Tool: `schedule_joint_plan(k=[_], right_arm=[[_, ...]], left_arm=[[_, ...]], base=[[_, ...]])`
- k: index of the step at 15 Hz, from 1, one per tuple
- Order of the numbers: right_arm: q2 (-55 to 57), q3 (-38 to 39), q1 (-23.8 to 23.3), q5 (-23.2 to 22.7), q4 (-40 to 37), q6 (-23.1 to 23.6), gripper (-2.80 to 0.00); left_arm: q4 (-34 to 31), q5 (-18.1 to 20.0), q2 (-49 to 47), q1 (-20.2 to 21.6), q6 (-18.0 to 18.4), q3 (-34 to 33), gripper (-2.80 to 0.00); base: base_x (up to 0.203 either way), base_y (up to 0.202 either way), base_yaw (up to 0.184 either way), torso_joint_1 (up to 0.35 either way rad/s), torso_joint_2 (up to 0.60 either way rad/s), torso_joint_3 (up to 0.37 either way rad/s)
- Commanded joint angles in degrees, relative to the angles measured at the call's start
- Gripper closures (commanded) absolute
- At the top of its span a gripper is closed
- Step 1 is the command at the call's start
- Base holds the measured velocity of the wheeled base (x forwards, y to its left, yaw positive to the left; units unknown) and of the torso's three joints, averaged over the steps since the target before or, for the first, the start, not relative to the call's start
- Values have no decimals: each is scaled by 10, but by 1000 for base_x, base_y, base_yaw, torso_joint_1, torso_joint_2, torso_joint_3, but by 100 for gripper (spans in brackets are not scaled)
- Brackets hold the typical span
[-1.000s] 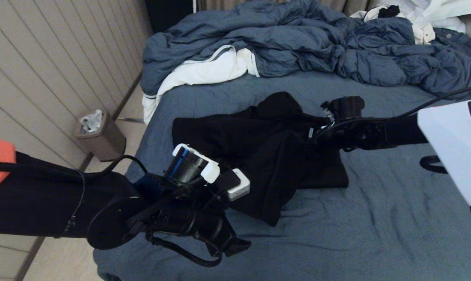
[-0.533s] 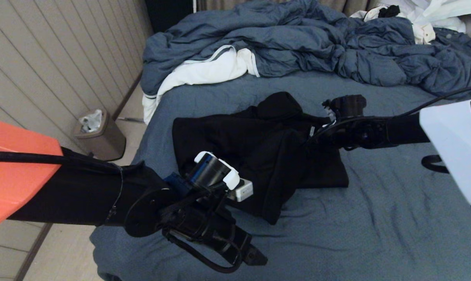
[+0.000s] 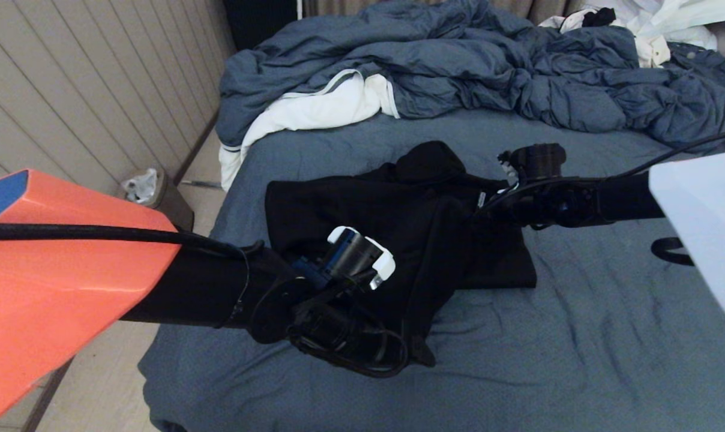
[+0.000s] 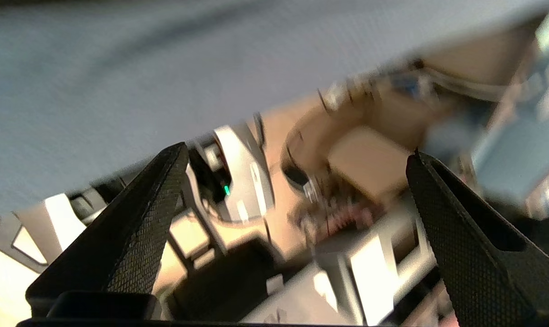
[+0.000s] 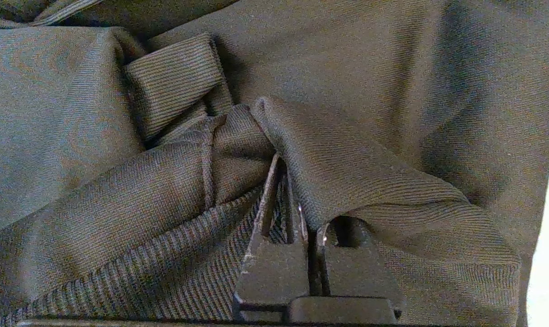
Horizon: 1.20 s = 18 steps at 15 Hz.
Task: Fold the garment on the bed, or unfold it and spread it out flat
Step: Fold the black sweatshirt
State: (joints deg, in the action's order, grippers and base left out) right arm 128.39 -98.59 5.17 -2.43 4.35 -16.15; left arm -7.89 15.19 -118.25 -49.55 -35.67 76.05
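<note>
Since before, my left end effector (image 4: 297, 159) moved toward the garment (image 3: 362, 204), fingers spread. My right end effector (image 5: 286, 181) pinches its fabric on the bed (image 3: 578, 336).

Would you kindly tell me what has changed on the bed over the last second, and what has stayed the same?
The left gripper has swung in over the bed toward the near edge of the black hoodie, wrist rolling, jaws wide open and empty. Nothing was grasped or released. The right gripper stays shut on a fold of the hoodie, which has not shifted; the duvet and bin are unchanged.
</note>
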Motion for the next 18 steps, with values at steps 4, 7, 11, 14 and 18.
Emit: schedule_joint_plan(k=[4, 7, 11, 14, 18], right_arm=[[-1, 1, 0, 0, 1, -3, 0], [-2, 1, 0, -1, 1, -3, 0], [-2, 1, -2, -1, 1, -3, 0], [-2, 1, -2, -1, 1, -3, 0], [-2, 1, -2, -2, 1, -3, 0]], left_arm=[[105, -97, -39, -1, -61, -10, -280], [121, -147, -64, -1, -68, 6, -280], [127, -155, -77, -5, -91, 25, -280], [122, -164, -91, -5, -107, 56, -280], [121, -183, -107, -6, -117, 87, -280]], base=[[0, 0, 0, 0, 0, 0], [0, 0, 0, 0, 0, 0], [0, 0, 0, 0, 0, 0], [0, 0, 0, 0, 0, 0], [0, 0, 0, 0, 0, 0]])
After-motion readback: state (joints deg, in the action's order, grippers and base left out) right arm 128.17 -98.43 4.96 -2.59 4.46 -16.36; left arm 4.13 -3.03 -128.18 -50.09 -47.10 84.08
